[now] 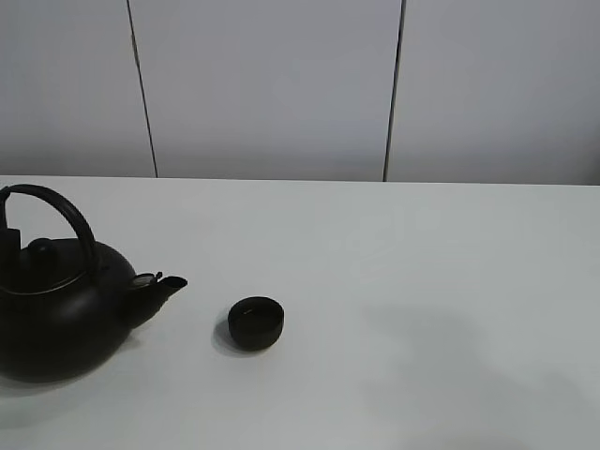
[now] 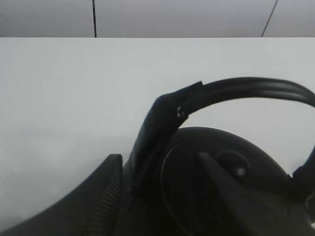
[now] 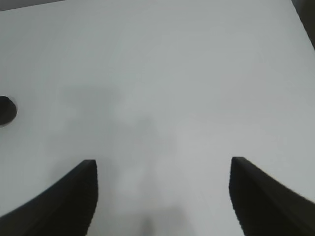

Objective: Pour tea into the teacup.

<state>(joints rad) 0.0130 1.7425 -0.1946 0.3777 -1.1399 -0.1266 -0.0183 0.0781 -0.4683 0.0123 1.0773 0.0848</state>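
The teacup [image 1: 256, 322], small, low and matte black, stands on the white table [image 1: 403, 262] near the middle. It also shows at the edge of the right wrist view [image 3: 6, 109]. The big black kettle [image 1: 56, 314] stands at the left, with its spout [image 1: 167, 284] pointing toward the cup. In the left wrist view my left gripper [image 2: 157, 156] is open, and its fingers [image 2: 106, 191] straddle the lower end of the kettle's arched handle [image 2: 246, 88] above the lid [image 2: 231, 162]. My right gripper [image 3: 163, 161] is open and empty over bare table. Neither gripper shows clearly in the exterior view.
A white panelled wall [image 1: 272, 84] stands behind the table's far edge. A soft shadow [image 1: 431, 347] lies on the table to the right of the cup.
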